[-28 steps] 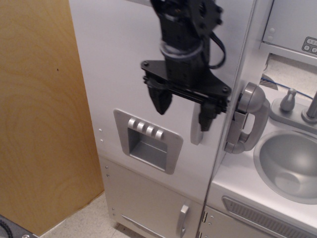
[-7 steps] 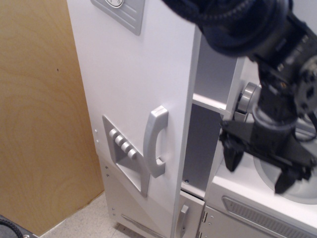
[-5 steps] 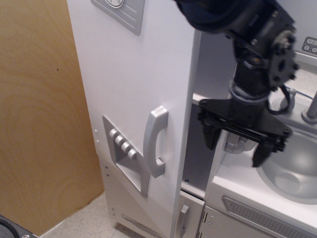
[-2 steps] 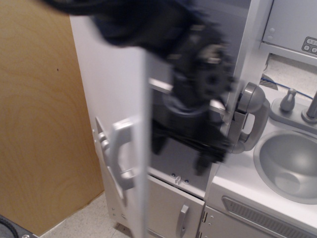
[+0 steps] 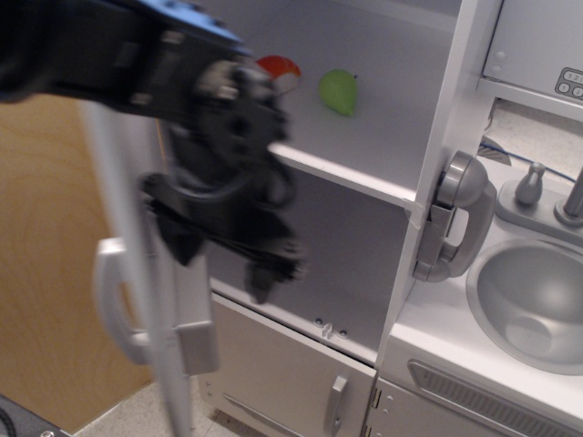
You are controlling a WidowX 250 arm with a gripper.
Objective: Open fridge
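While the black gripper (image 5: 219,259) is smeared by motion blur, its two dark fingers seem to point downward with a gap between them, and nothing can be seen caught there; whether the jaws stand apart or together I cannot tell for certain. It hangs in front of the open compartment, just inside the swung-out door, but whether it touches the door's inner face is unclear.

Around it stands the tall silver-grey toy fridge (image 5: 364,164), its large upper door (image 5: 150,309) swung wide to the left so that only the thin edge faces the camera. On the door's outer side, the curved vertical silver handle (image 5: 114,300) shows as a pale loop. Inside, a white shelf (image 5: 351,177) carries a small red round toy (image 5: 281,69) and a green rounded toy (image 5: 339,91) at the back. Below the compartment, the smaller lower door (image 5: 291,382) with its small silver handle (image 5: 337,405) is shut. To the right hangs a grey toy phone handset (image 5: 455,218), then a grey sink basin (image 5: 537,300).

By my reading the task is essentially finished. Such a door is likely light, stiff painted board on plain hinges, swinging freely with little resistance; its smooth face would be slippery, so the curved handle, or the free edge, is the sensible place to take hold.
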